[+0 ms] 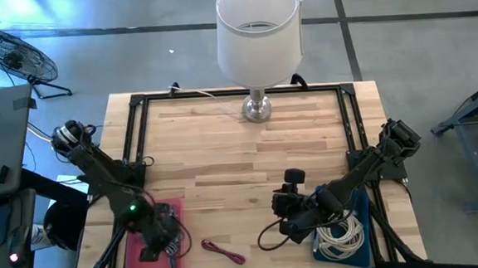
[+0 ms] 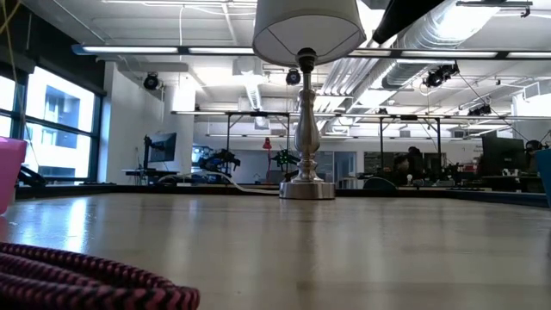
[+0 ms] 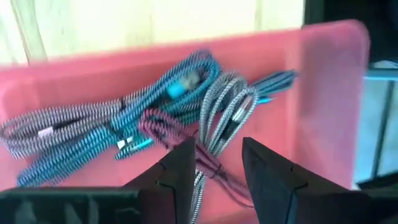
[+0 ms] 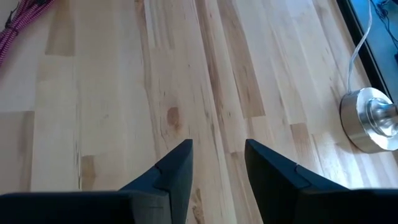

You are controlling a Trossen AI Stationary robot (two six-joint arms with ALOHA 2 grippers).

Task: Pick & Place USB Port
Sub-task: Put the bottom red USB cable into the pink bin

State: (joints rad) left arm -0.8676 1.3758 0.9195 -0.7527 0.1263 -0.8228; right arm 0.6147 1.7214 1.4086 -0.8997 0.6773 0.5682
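**Table contents, left to right**

Left gripper: over the pink tray at the table's front left corner; fingers narrowly parted with nothing between them, hanging just above the cables in the tray.

Cables, in pink tray: braided USB leads in a loose tangle; teal-and-white, grey-and-white and maroon, each coiled in loops, overlapping one another.

Red cable: one maroon braided lead lying loose on the wood, just right of the pink tray, near the front edge; seen close in the low view as a coiled bundle.

Lamp: white shade, chrome base, standing at the back centre.

Right gripper: above bare wood, right of centre; fingers narrowly apart, empty.

Blue tray: front right corner, holding a coiled white cable
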